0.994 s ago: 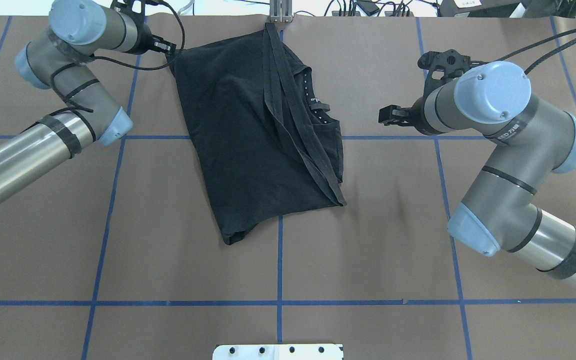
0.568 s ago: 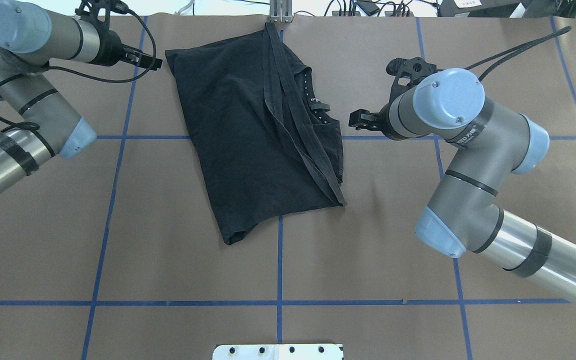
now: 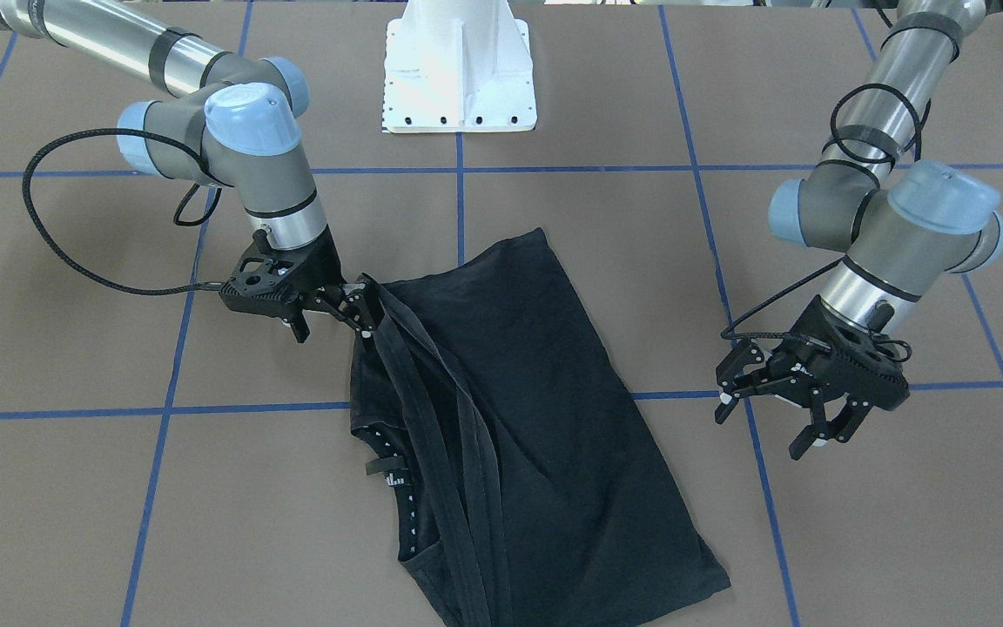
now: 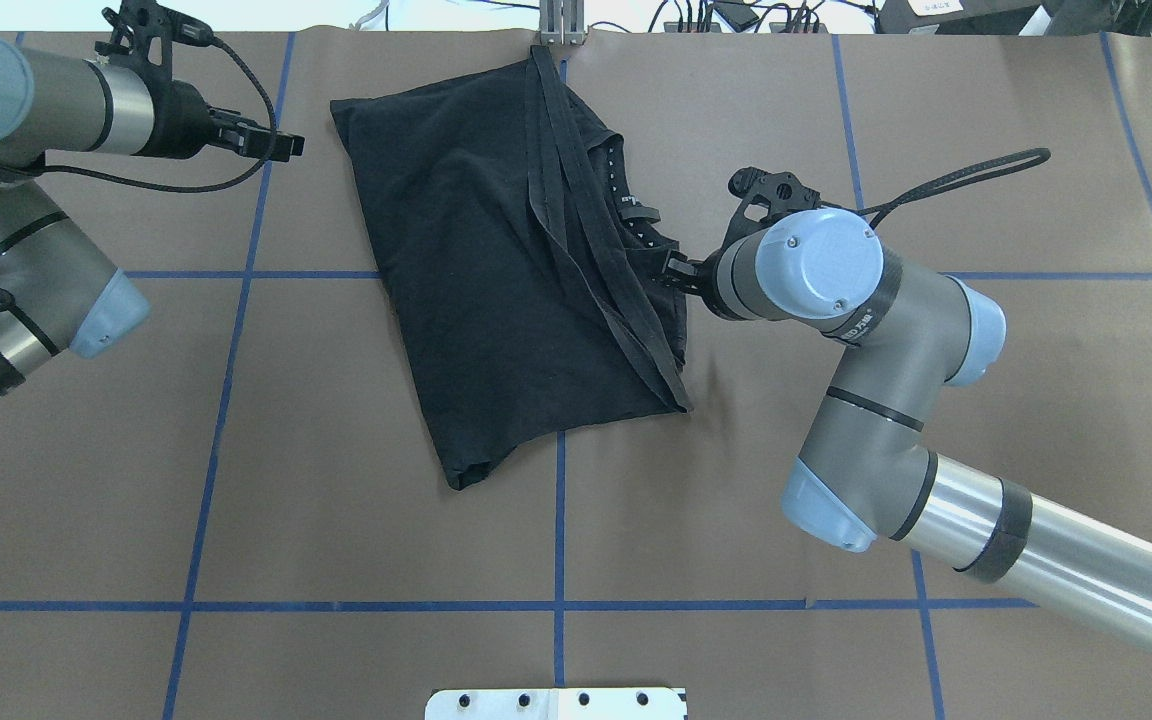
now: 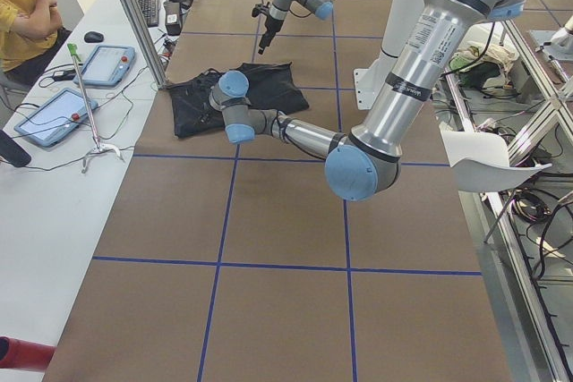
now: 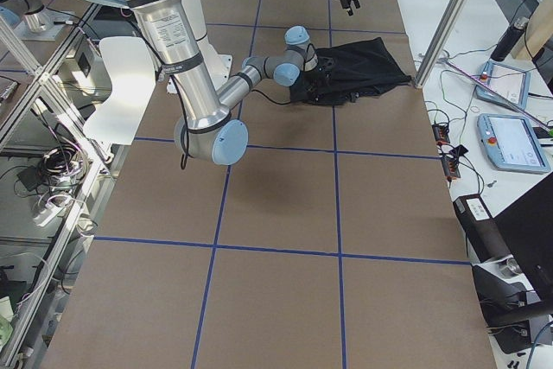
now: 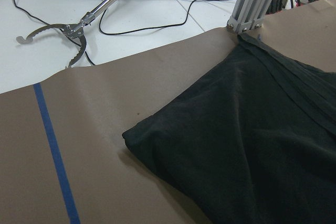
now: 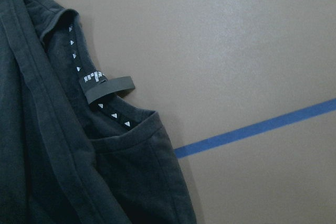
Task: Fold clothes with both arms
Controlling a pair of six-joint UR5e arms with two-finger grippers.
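A black T-shirt [image 4: 496, 300], folded lengthwise with its hems stacked in a ridge, lies on the far middle of the brown bench [image 4: 236, 500], across a blue tape line [image 4: 558, 520]. The front-facing camera shows the right gripper [image 3: 364, 315] low at the shirt's edge beside the collar, its jaws nearly wide open; they pinch no fabric yet. The overhead view hides those jaws behind the arm's wrist joint. The right wrist camera alone shows the collar close up: a grey label [image 8: 107, 86] and a row of small white triangles along the neckband. The left gripper [image 3: 767, 424] hangs well apart from the shirt with jaws spread wide, plain from the front and from overhead. Its wrist camera looks at the shirt's far corner and, past the bench edge, at a metal grabber tool [image 7: 73, 32]. Only the left side view shows a seated person [image 5: 22, 15] in yellow.
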